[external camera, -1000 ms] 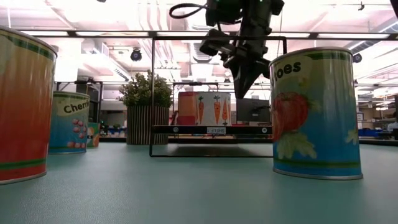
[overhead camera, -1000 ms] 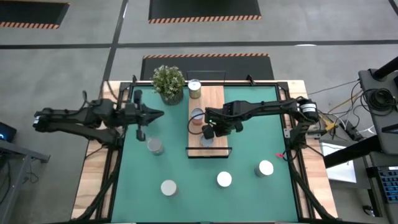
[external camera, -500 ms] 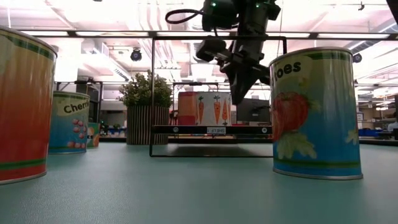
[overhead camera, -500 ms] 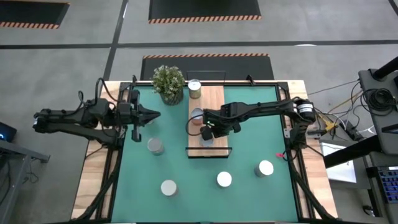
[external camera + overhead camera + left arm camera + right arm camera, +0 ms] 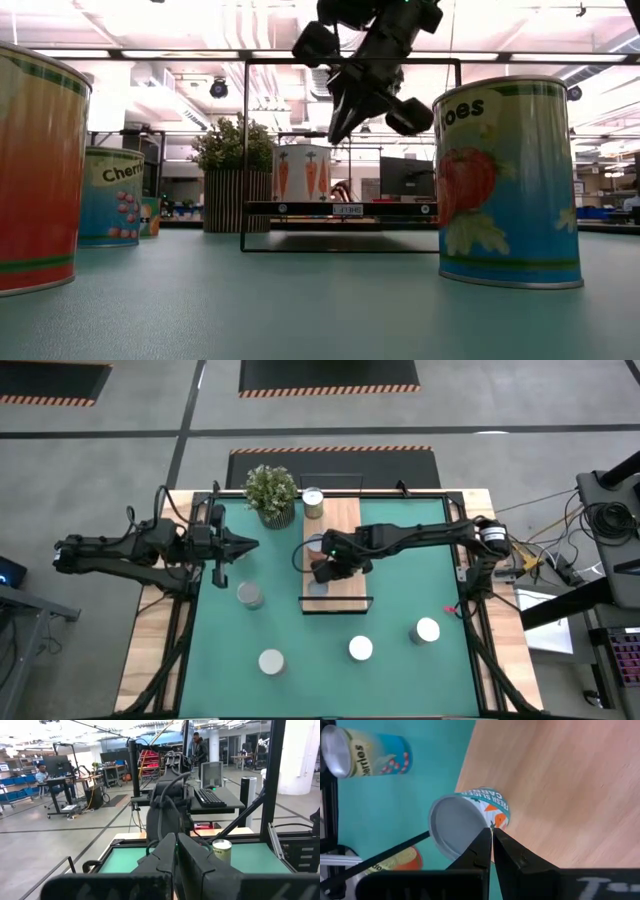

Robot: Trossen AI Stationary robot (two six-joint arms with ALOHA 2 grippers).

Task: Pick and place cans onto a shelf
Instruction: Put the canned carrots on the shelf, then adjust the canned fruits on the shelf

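Two arms are seen: the right gripper (image 5: 322, 567), jaws pressed together and empty, is hung over the shelf (image 5: 343, 520) just beside an upright can (image 5: 465, 820) at its left edge, while the left gripper (image 5: 250, 544) is parked shut near the bench's left edge.

Support surfaces. A wooden table (image 5: 505, 650) carries a green mat (image 5: 400, 600). A wooden shelf (image 5: 345, 520) lies on the mat's far middle, beneath the right gripper (image 5: 322, 568). On the shelf: one can (image 5: 313, 502) at the far end, beyond the gripper, another partly under the gripper, and a carrot-labelled can (image 5: 465, 820) just beside the closed fingertips. On the mat: a potted plant (image 5: 271, 493) beside the shelf's far end, and four cans (image 5: 360, 649) nearer the front.
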